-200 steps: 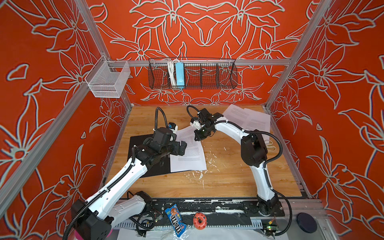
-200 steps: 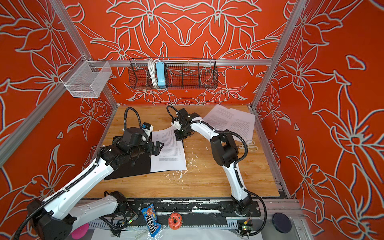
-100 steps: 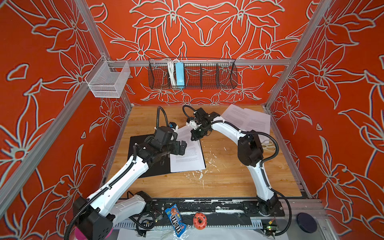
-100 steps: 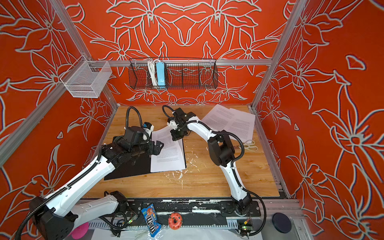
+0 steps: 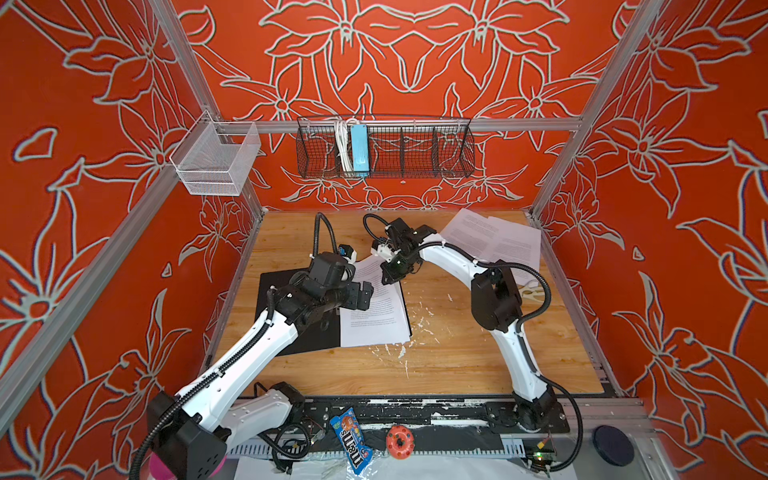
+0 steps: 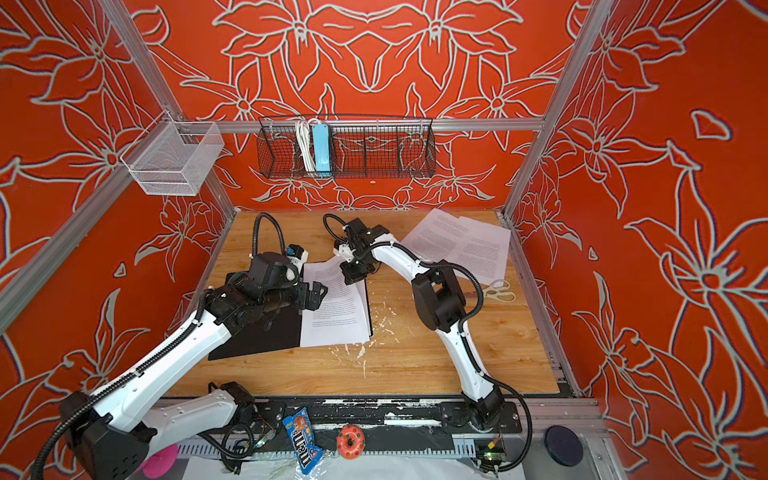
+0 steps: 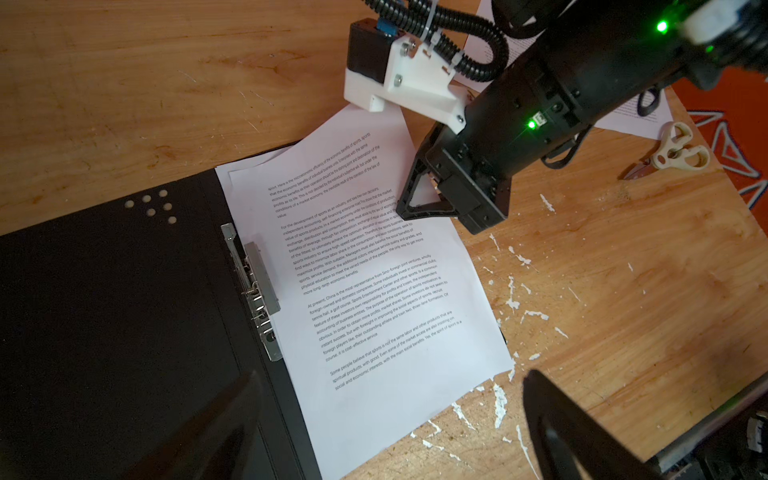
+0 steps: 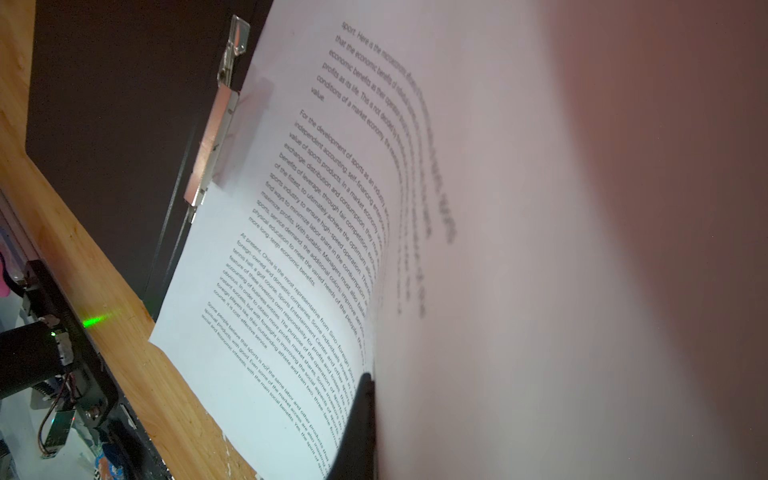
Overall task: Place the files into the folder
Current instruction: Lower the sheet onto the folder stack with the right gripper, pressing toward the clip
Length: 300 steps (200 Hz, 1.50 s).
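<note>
Folder (image 7: 104, 291) lies open; right gripper (image 7: 409, 205) pinches top sheet's (image 7: 374, 299) edge

I see orange walls (image 5: 415, 62) printed with pale flower outlines on three sides, aluminium frame posts (image 5: 589, 108) in the corners, a black wire basket (image 5: 415, 149) on the back rail (image 5: 519, 124), a white mesh basket (image 5: 216, 162) left, and a scuffed wooden tabletop (image 5: 457, 361) flecked white

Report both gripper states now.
Left gripper: open, empty.
Right gripper: shut on sheet.
</note>
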Each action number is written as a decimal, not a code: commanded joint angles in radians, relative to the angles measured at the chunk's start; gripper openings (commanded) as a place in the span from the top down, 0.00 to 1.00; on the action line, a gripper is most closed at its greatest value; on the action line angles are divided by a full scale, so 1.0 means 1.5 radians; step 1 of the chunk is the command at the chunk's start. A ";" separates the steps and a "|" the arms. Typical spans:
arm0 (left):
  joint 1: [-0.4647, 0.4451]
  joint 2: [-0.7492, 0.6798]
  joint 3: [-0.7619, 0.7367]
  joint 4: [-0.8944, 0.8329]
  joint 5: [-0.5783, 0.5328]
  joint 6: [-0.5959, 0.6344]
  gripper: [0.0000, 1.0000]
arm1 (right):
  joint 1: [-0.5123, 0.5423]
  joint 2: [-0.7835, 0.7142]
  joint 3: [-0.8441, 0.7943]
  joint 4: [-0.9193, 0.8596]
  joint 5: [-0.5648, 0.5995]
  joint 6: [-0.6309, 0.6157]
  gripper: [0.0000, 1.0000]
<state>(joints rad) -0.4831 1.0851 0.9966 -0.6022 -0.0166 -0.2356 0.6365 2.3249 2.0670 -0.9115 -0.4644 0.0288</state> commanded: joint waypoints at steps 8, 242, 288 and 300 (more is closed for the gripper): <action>0.005 0.006 0.013 -0.011 0.006 -0.005 0.02 | 0.005 0.017 0.032 -0.018 -0.005 -0.020 1.00; 0.009 0.017 0.015 -0.013 0.016 -0.006 0.02 | 0.009 0.037 0.071 -0.027 0.007 -0.018 0.91; 0.010 0.018 0.016 -0.013 0.019 -0.006 0.02 | 0.009 0.037 0.072 -0.020 0.007 -0.013 0.76; 0.010 0.019 0.016 -0.014 0.021 -0.006 0.02 | 0.009 0.038 0.072 -0.018 0.008 -0.013 0.73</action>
<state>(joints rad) -0.4767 1.1057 0.9966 -0.6052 0.0029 -0.2359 0.6434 2.3623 2.1479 -0.9310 -0.4545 0.0296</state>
